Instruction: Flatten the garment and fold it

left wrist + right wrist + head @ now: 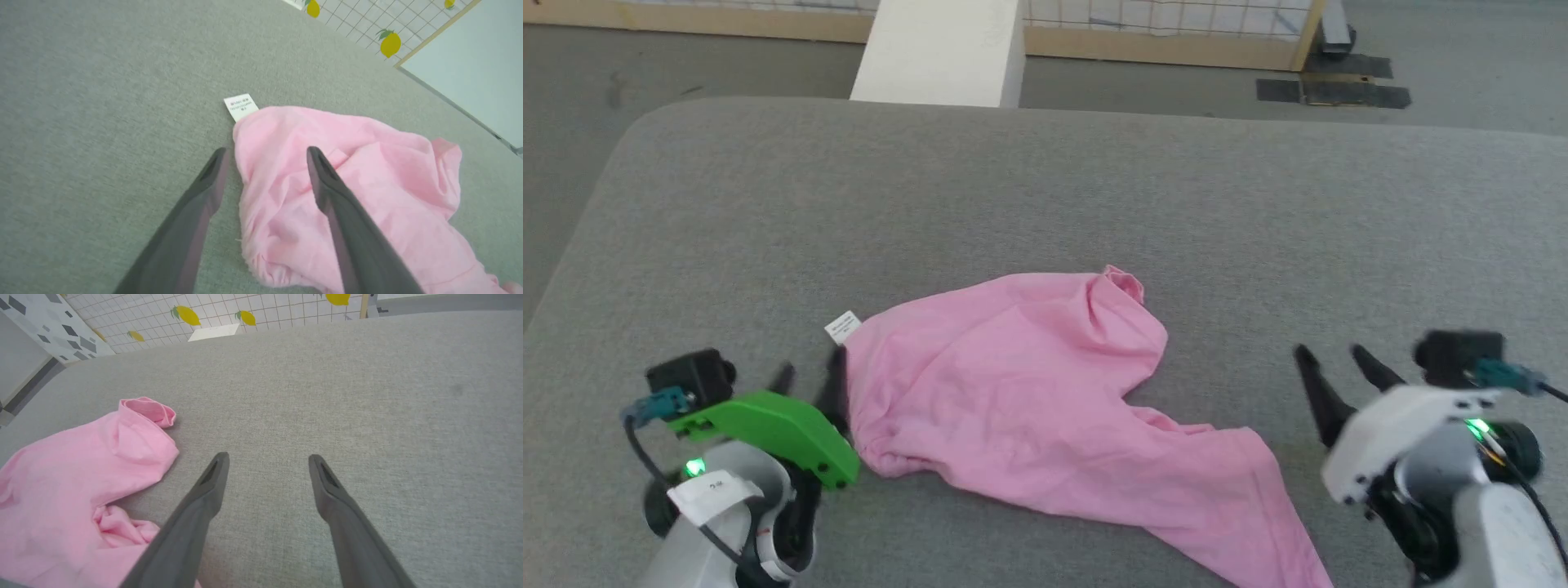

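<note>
Looking down from the head, finds the garment (1013,367) crumpled on the grey cushion (1045,180), one leg trailing away from its label end, a rolled hem (1125,282) poking up at its far edge, the white label (842,327) sticking out at its far-left corner. Places the left gripper (810,371) right at the garment's left edge, just below that label, fingers parted, one of them touching the cloth or just clear of it; cannot tell which. Places the right gripper (1331,359) well off the garment's right side, fingers spread over bare cushion, gripping nothing. Turning to the left wrist view, shows the left gripper (265,153) gaping wide, straddling the garment's (367,163) edge: one finger beside the cloth, the other above it, nothing pinched, the white label (241,107) just beyond the tips. Moving to the right wrist view, shows the right gripper (267,457) equally wide and empty, clear of the garment (73,469), with the rolled hem (149,410) at that garment's far end.
</note>
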